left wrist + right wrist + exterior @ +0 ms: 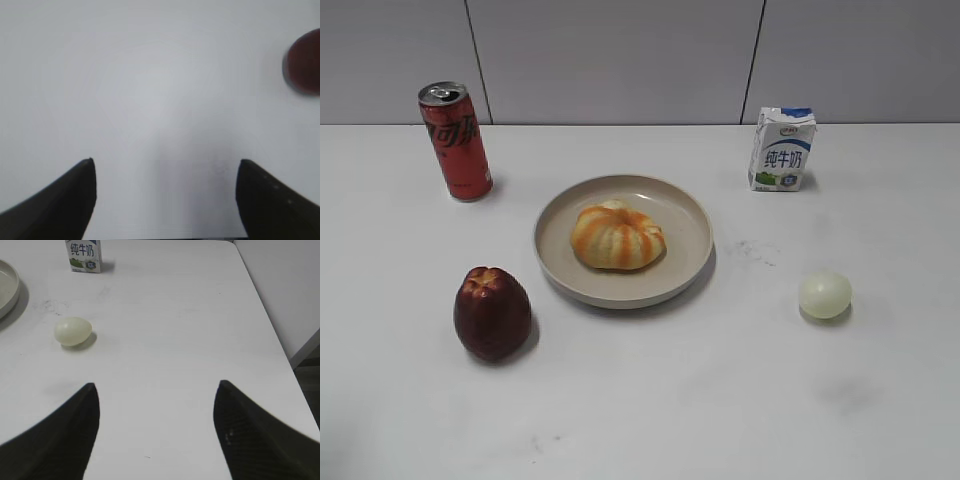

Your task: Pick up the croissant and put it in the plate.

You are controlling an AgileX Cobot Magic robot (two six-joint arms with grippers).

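Observation:
The croissant [617, 237], domed with orange-brown and cream stripes, lies in the middle of the round beige plate [692, 228] at the table's centre. Neither arm shows in the exterior view. My left gripper [165, 162] is open and empty over bare white table. My right gripper [157, 386] is open and empty over the table's right part. The plate's rim [9, 289] shows at the left edge of the right wrist view. The croissant is out of both wrist views.
A dark red apple-like fruit [492, 312] stands front left, also blurred in the left wrist view [304, 62]. A red soda can [455, 141] stands back left. A milk carton [782, 149] [83, 255] stands back right. A pale ball [825, 295] [73, 331] lies right. The table edge [265, 307] runs along the right.

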